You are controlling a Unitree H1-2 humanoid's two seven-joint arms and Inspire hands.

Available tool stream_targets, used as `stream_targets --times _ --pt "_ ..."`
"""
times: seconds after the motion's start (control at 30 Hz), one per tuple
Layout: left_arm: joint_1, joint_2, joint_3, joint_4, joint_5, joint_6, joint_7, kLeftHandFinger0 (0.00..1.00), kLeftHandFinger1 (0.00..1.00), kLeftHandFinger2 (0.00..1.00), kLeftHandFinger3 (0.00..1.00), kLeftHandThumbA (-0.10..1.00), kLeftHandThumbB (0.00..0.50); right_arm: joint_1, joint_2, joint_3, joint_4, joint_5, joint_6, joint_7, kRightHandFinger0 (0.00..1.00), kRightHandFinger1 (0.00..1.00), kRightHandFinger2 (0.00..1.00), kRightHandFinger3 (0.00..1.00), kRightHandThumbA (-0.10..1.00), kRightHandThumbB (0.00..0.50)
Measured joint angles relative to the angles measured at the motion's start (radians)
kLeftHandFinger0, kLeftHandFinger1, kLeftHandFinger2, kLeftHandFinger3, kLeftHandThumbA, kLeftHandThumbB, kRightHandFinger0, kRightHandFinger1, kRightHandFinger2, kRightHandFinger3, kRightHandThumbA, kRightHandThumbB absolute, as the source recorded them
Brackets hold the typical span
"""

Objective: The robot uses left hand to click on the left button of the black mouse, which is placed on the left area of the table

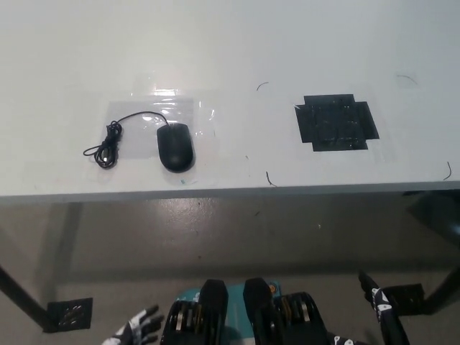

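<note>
Head view looks steeply down on a white tabletop [237, 43] carrying the black mouse [176, 146], which lies near the front edge toward the left end, on a clear film patch [154, 115]; no brand or lettering can be read on it. Its thin cable [108, 144] loops into a small coil just left of it. A black tape patch [336, 122] sits toward the right end. The left hand [136, 330] is low, below the table's front edge and well apart from the mouse, cut off by the picture's bottom edge, its fingers spread and holding nothing. The right hand [383, 309] shows only partly at the bottom right; it is open.
</note>
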Motion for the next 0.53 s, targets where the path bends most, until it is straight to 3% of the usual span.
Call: stream_targets --times 0.07,0.3,0.43,0.53 --pt "-0.028 -0.006 0.015 0.071 0.002 -0.045 0.049 1.00 1.00 1.00 1.00 1.00 0.311 0.000 0.008 0.002 0.000 0.000 0.000 0.000 1.00 1.00 1.00 1.00 1.00 0.384" --pt "-0.045 -0.016 0.016 0.155 0.012 -0.141 0.179 1.00 1.00 1.00 1.00 1.00 0.287 -0.001 0.015 0.003 0.000 0.001 0.000 0.000 1.00 1.00 1.00 1.00 1.00 0.398" --pt "-0.042 -0.016 0.005 0.168 0.007 -0.188 0.241 1.00 1.00 1.00 1.00 1.00 0.287 -0.006 0.017 0.004 0.000 0.002 -0.001 0.000 1.00 1.00 1.00 1.00 1.00 0.373" --pt "-0.043 -0.015 -0.011 0.174 0.006 -0.206 0.268 1.00 1.00 1.00 1.00 1.00 0.296 -0.014 0.017 0.005 0.000 0.002 -0.001 0.000 1.00 1.00 1.00 1.00 1.00 0.388"
